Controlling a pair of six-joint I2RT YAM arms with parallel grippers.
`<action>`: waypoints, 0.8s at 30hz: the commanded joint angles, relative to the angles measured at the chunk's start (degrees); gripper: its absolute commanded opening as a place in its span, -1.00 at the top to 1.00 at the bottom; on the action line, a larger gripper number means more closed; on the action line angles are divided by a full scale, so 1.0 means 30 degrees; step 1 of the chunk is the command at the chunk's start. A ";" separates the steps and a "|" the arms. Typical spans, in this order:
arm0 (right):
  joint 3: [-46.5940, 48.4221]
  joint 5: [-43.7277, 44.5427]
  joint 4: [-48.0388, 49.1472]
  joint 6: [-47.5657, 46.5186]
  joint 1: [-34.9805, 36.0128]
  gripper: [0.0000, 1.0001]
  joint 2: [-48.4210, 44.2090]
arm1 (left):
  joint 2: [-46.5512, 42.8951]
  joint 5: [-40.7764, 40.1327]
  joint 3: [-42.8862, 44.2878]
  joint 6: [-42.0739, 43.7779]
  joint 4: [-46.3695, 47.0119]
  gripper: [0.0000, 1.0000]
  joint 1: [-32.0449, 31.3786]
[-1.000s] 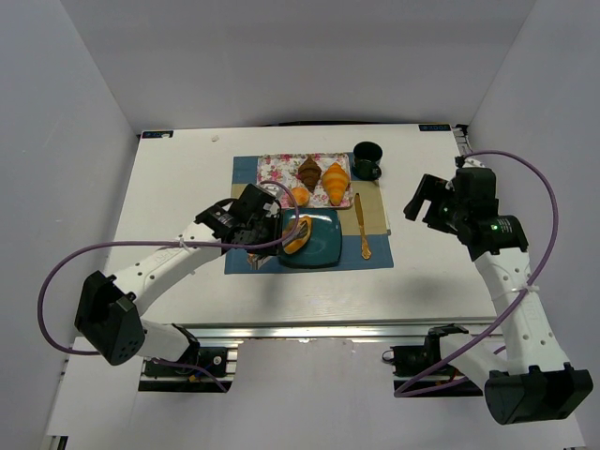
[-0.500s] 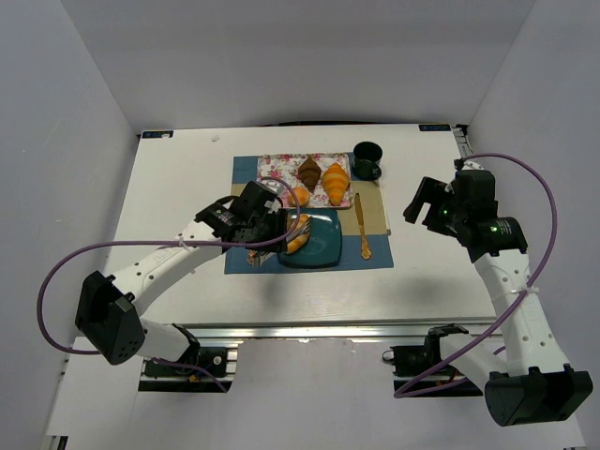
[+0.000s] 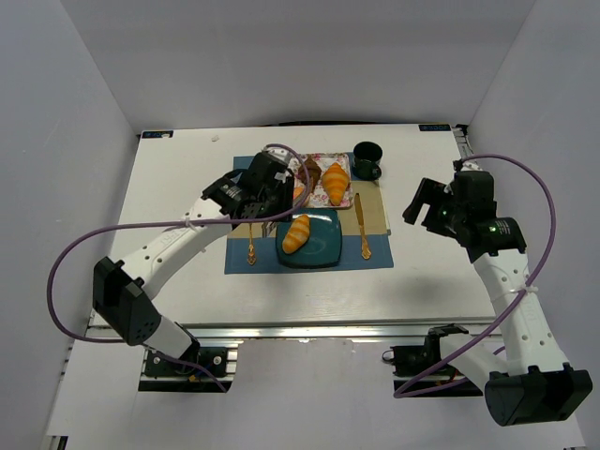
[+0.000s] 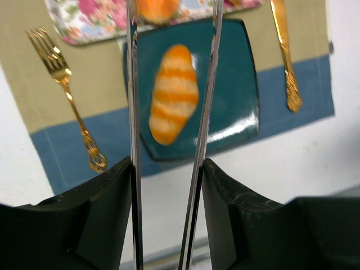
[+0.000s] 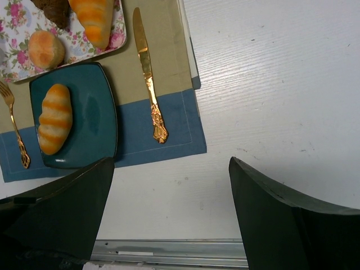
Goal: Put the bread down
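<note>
— Where's the striped roll (image 4: 174,94)?
— Flat on the teal plate (image 4: 236,90), below the left hand (image 3: 272,192), seen between its fingers.
— And the round bun (image 5: 46,49)?
— On the floral tray (image 5: 17,62), just beyond.

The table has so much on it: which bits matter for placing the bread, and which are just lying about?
Job:
striped roll
round bun
teal plate
left gripper

Lying about:
croissants
fork
knife
cup

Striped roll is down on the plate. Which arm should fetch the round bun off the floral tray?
Probably the left: its pincer hangs over the tray beside the round bun, while the right pincer sits off the placemat.
</note>
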 commanded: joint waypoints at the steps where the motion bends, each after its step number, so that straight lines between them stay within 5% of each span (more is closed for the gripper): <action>1: -0.0165 -0.0278 0.0777 0.0262 0.0054 -0.79 0.0191 | 0.0715 -0.2564 0.1584 0.0792 0.0280 -0.19 -0.0052; 12: 0.0040 -0.0220 0.1070 0.0116 0.0025 -0.79 0.0807 | 0.4612 -0.2628 0.3522 0.1380 0.0340 -0.20 0.0328; 24: -0.0428 -0.0278 0.1363 0.0175 0.0025 -0.79 0.1012 | 0.5405 -0.1426 0.2966 0.1380 0.0838 -0.25 0.0592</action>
